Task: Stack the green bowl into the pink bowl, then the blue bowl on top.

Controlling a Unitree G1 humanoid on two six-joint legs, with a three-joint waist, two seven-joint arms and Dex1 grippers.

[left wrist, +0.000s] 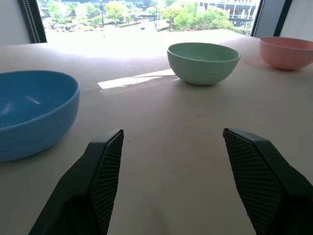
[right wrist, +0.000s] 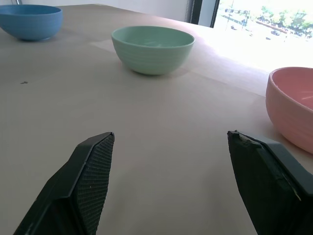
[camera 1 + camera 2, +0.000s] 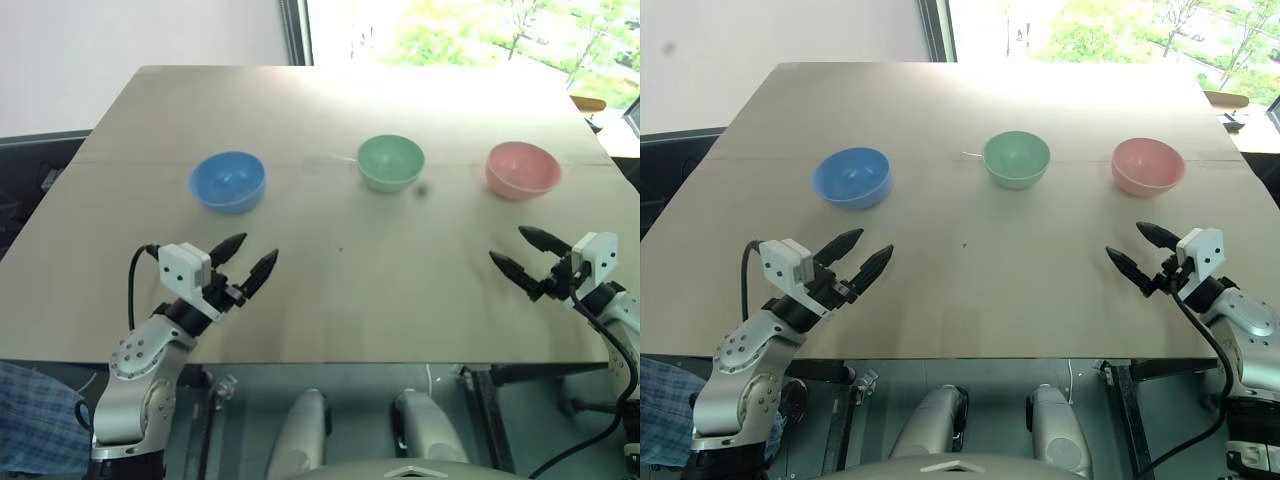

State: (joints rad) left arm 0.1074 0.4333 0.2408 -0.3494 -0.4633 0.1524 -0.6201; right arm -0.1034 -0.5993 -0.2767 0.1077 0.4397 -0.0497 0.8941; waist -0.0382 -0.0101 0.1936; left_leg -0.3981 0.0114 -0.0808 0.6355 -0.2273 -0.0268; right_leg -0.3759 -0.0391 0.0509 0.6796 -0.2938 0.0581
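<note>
1. I have the counter (image 3: 330, 110) in front of me, a broad pale tan surface; its far edge runs under a bright window.
2. Three bowls of equal size stand upright in a row across the middle of the counter, well apart from one another, all empty.
3. The blue bowl (image 3: 228, 181) is light sky blue, smooth and round, with faint rings on its outer wall; it sits nearest the left edge of the counter.
4. The green bowl (image 3: 390, 162) is pale mint, matte, also faintly ringed; it stands in the middle of the row, slightly farther back than the blue one.
5. The pink bowl (image 3: 522, 169) is salmon pink and smooth, closest to the right edge.
6. My left end effector (image 3: 247, 258) hovers over the near left part of the counter, its two black fingers spread apart and holding nothing, aimed toward the gap between blue and green.
7. My right end effector (image 3: 525, 251) hovers over the near right part, fingers likewise spread and empty, just on the near side of the pink bowl.
</note>
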